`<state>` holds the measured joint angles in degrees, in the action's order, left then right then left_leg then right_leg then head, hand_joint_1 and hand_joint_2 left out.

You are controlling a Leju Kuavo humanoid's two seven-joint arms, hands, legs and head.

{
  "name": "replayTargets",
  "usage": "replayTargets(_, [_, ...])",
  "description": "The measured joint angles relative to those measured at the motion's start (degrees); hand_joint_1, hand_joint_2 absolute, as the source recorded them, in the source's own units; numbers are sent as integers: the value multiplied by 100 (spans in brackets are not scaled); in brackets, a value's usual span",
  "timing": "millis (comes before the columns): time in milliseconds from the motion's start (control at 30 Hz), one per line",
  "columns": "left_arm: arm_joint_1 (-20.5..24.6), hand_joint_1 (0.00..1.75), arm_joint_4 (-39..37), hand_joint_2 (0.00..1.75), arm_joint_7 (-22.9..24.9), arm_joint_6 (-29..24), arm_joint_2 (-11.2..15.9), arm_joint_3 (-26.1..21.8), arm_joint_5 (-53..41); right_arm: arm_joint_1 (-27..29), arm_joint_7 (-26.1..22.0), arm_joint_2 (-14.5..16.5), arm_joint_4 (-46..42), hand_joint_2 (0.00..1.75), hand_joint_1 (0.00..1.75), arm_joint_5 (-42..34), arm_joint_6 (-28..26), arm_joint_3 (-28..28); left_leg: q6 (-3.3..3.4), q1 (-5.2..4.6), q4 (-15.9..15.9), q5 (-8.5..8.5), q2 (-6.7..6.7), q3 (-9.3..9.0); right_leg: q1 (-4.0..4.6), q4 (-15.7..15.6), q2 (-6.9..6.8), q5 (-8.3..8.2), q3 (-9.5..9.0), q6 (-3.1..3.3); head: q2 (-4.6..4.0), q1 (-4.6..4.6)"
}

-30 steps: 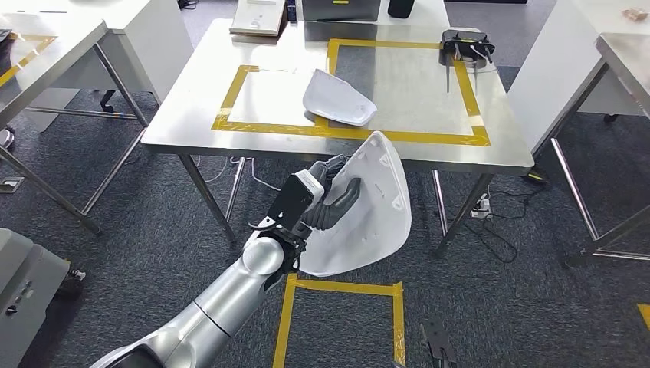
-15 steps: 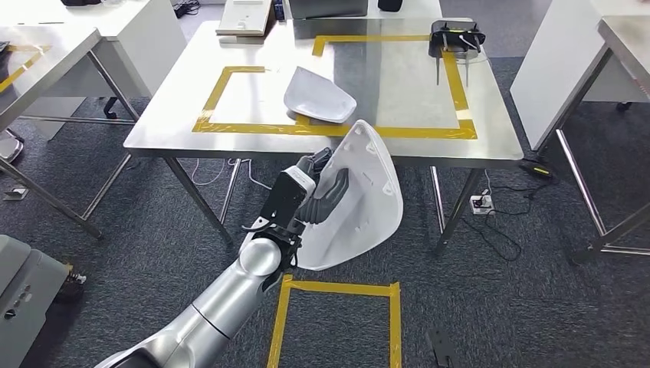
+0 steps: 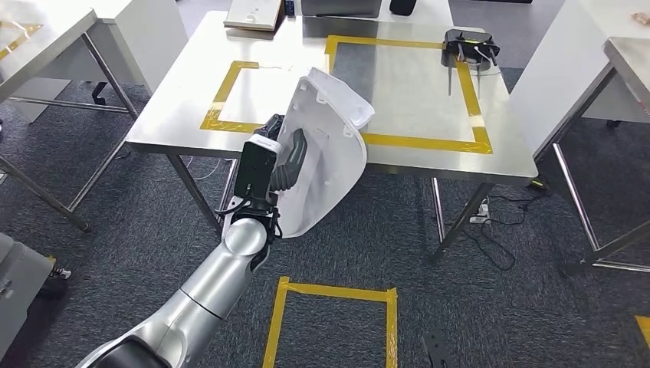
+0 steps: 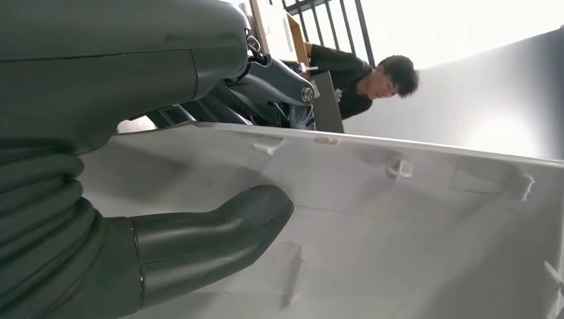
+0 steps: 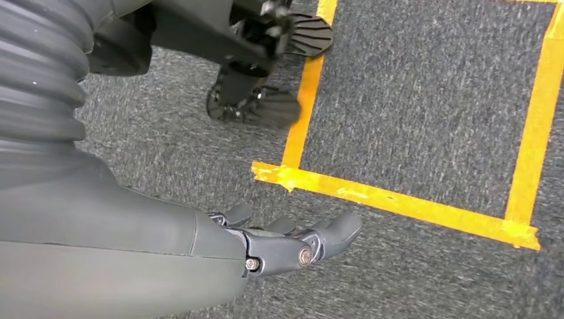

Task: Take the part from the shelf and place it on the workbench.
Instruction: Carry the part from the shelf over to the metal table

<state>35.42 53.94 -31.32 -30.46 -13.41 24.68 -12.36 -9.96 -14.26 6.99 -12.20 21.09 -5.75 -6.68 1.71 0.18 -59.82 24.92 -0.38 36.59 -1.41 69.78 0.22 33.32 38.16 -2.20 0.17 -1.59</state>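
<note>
My left hand (image 3: 280, 159) grips a large white moulded plastic part (image 3: 328, 165), held upright and tilted in front of the near edge of the steel workbench (image 3: 176, 107). The part's top overlaps the yellow taped rectangles (image 3: 418, 142) on the bench. In the left wrist view the thumb (image 4: 219, 232) presses on the ribbed inner face of the part (image 4: 412, 226), with dark fingers over its rim. My right hand (image 5: 292, 242) hangs low above grey carpet, fingers loosely extended and holding nothing.
A black device (image 3: 467, 42) sits at the bench's back right and a flat box (image 3: 253, 14) at its back. Other tables stand at left (image 3: 46, 34) and right (image 3: 625, 54). A yellow taped square (image 3: 337, 295) marks the floor. A person (image 4: 349, 76) sits beyond.
My left arm has lifted the white part up and to the left, from below the bench's edge to level with its top. The view has shifted slightly too.
</note>
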Motion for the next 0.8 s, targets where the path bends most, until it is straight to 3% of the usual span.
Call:
replayTargets(67, [-11, 175, 3, 175, 5, -100, 5, -50, -19, 22, 5, -1, 0, 175, 0, 1, -3, -1, 29, -20, -3, 36, -8, -30, 12, 565, 1, 94, 394, -4, 0, 1])
replayTargets(100, [-17, 175, 5, 175, 5, -159, 8, -75, -32, 34, 5, -2, 0, 175, 0, 1, -5, -1, 35, -29, -7, 54, -18, -48, 19, 584, 0, -10, 468, 5, 0, 1])
replayTargets(167, [-20, 175, 28, 175, 6, -318, 13, -141, -81, 43, 4, -3, 0, 175, 0, 4, -11, -1, 28, -42, -14, 100, -38, -105, 43, -34, 0, -478, 265, 57, 0, 2])
replayTargets(233, [-11, 175, 66, 175, 25, -457, 29, -226, -139, 38, 5, -7, 0, 175, 0, 10, -13, -1, -9, -65, -25, 148, -51, -149, 85, -755, -1, -783, -58, 141, 0, -1])
replayTargets(300, [0, 175, 97, 175, 76, -548, 71, -314, -211, 37, 8, -9, 0, 175, 0, 26, -13, -1, -62, -78, -19, 170, -57, -157, 117, -996, 2, -790, -179, 196, 0, -4])
replayTargets(400, [40, 175, 134, 175, 239, -717, 187, -490, -413, 54, 17, -5, 0, 175, 0, 46, -6, -1, -158, -77, -57, 225, -52, -158, 72, -1090, 3, -800, -255, 260, 0, -9])
replayTargets(467, [125, 175, 124, 175, 370, -786, 321, -663, -574, 60, 28, -2, 0, 175, 0, 52, 7, -2, -231, -58, -467, 424, -40, 34, 32, -1147, -2, -800, -333, 310, 0, -27])
replayTargets(533, [226, 175, 46, 175, 507, -808, 483, -874, -772, 68, 57, 2, 0, 175, 0, 60, 27, -3, -300, -14, -1199, 692, -27, 437, 18, -1153, -2, -776, -367, 335, 0, -41])
replayTargets(567, [289, 175, -39, 175, 598, -819, 584, -982, -905, 79, 80, 3, 0, 175, 0, 68, 43, -3, -331, 11, -1463, 739, -21, 607, 7, -1150, 0, -761, -379, 333, 0, -42])
replayTargets(600, [379, 175, -186, 175, 700, -828, 695, -1087, -1069, 90, 103, 4, 0, 175, 0, 79, 62, -3, -361, 36, -1538, 682, -12, 690, -8, -1143, 3, -744, -390, 321, 0, -41])
replayTargets(633, [499, 175, -375, 175, 797, -835, 835, -1190, -1244, 101, 123, 5, 0, 175, 0, 89, 80, -3, -389, 61, -1387, 518, -2, 657, -29, -1129, 11, -724, -402, 301, 0, -42])
replayTargets(700, [824, 175, -851, 175, 1037, -840, 1115, -1388, -1630, 118, 153, 4, 0, 175, 0, 104, 118, -7, -449, 106, -650, 104, 28, 349, -70, -1082, 32, -667, -422, 237, 0, -45])
replayTargets(733, [1002, 175, -1098, 175, 1186, -831, 1252, -1468, -1832, 125, 165, 1, 0, 175, 0, 108, 132, -11, -455, 110, -315, -13, 34, 191, -71, -1050, 41, -636, -420, 195, 0, -55])
replayTargets(800, [1324, 175, -1586, 175, 1589, -742, 1509, -1550, -2258, 150, 188, -5, 0, 175, 0, 117, 167, -23, -400, 98, -27, -35, 37, 49, -56, -1033, 52, -605, -414, 119, 0, -64])
